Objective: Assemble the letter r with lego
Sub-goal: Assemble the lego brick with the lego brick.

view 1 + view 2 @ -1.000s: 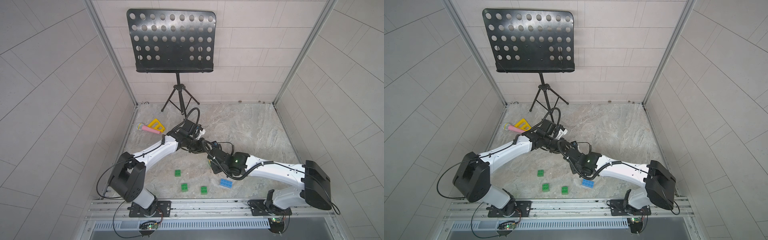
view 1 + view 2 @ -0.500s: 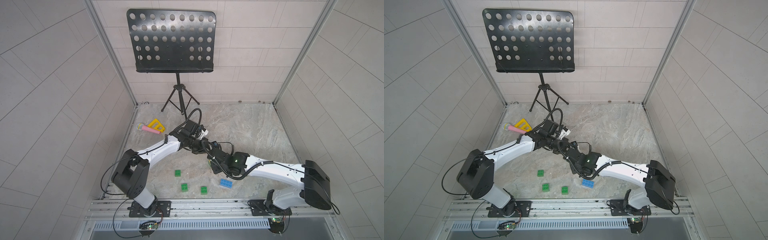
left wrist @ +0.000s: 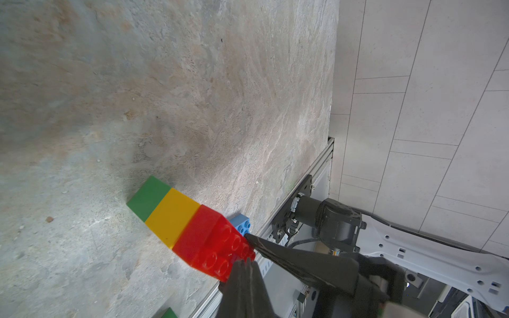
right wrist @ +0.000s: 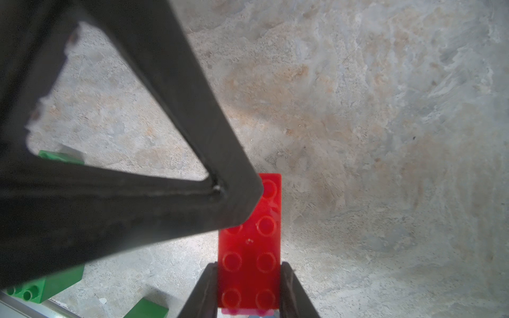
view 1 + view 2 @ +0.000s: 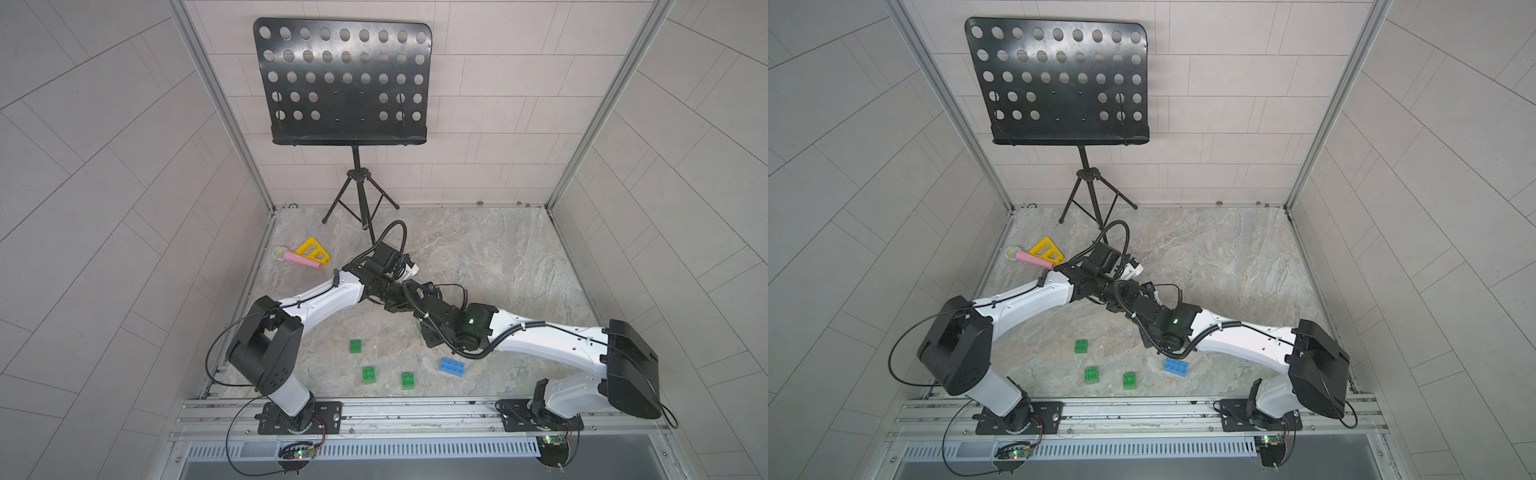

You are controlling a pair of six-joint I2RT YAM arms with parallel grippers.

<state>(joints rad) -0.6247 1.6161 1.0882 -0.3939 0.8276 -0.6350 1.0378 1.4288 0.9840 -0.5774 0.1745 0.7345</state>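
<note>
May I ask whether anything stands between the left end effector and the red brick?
Nothing visible: the left end effector seems to rest on the red brick, whose sides the right end effector grips.

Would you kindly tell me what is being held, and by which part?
The right gripper holds the red brick by its long sides, at one end. The left gripper, shut, only touches its studs.

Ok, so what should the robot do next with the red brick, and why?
Probably push down gently with the shut left end effector, whose tip seems to touch the studs of the red brick, while the right end effector holds its sides. That should seat it fully on the yellow brick below.
</note>
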